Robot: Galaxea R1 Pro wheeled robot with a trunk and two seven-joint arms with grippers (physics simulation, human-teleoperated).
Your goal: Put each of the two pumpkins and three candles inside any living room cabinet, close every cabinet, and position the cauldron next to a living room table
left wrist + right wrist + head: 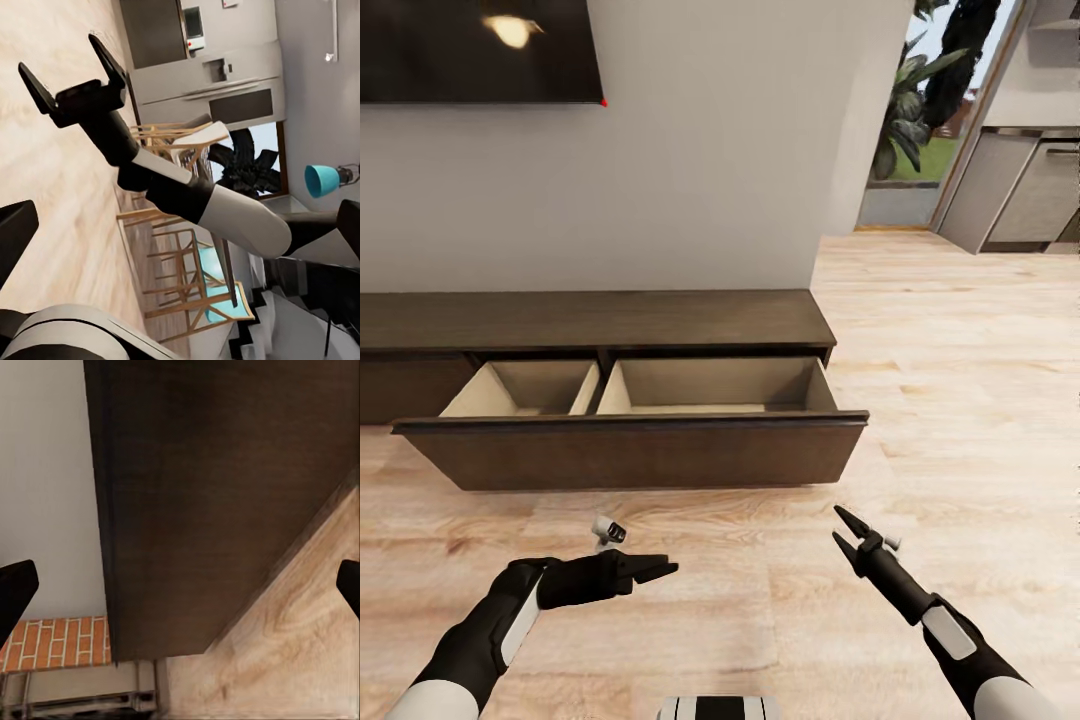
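Two arms reach out low over the pale wood floor [920,330] in the head view. Ahead stands the cabinet [600,320], long and dark brown against the grey wall [710,150], with its wide drawer [640,450] pulled out; the beige inside is split into two compartments, and as far as I can see into them nothing lies there. The left gripper [660,570] points toward the right one, its fingers lying close together from this angle, so I cannot tell whether it is pressed shut. The right gripper [845,528] aims at the drawer's right end, its two fingers spread apart with nothing between them. A dark screen [480,50] hangs on the wall above.

From the left wrist view, the right gripper [71,56] shows again over the floor, fingers spread wide and holding nothing, with wooden chairs [180,142] and a turquoise lamp [324,180] beyond.

From the right wrist view, the cabinet's dark wood [225,495] sits close in front, meeting the floor [300,622], with red brick [56,641] beside it.
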